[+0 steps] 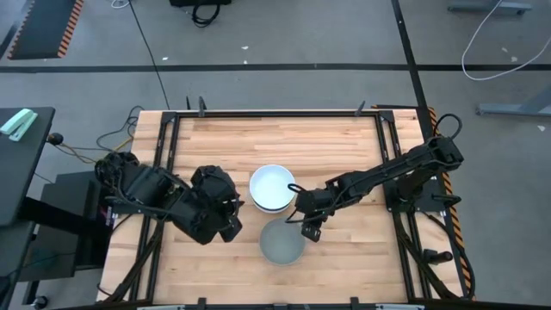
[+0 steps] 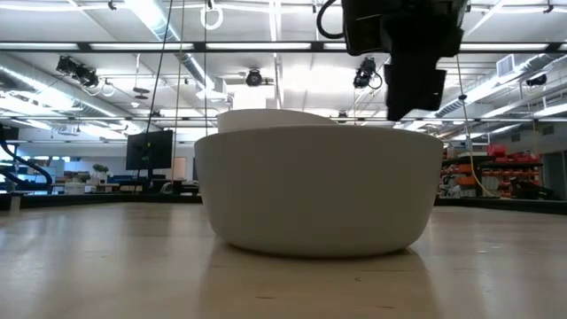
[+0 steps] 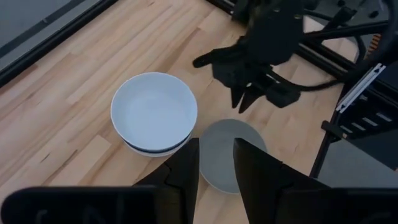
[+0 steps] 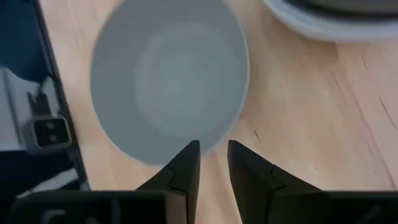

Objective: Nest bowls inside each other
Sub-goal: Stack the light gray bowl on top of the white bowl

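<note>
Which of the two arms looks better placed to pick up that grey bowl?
Probably the right: its gripper hangs right at the grey bowl rim, beside the white stack. The left gripper sits farther off.

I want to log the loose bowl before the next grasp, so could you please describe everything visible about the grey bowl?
The grey bowl is small, round, plain and matte mid grey, empty and upright on the wooden table. It stands alone just in front of the stack topped by a white bowl, not nested. The right gripper hovers by its rim with jaws slightly apart, not touching it.
</note>
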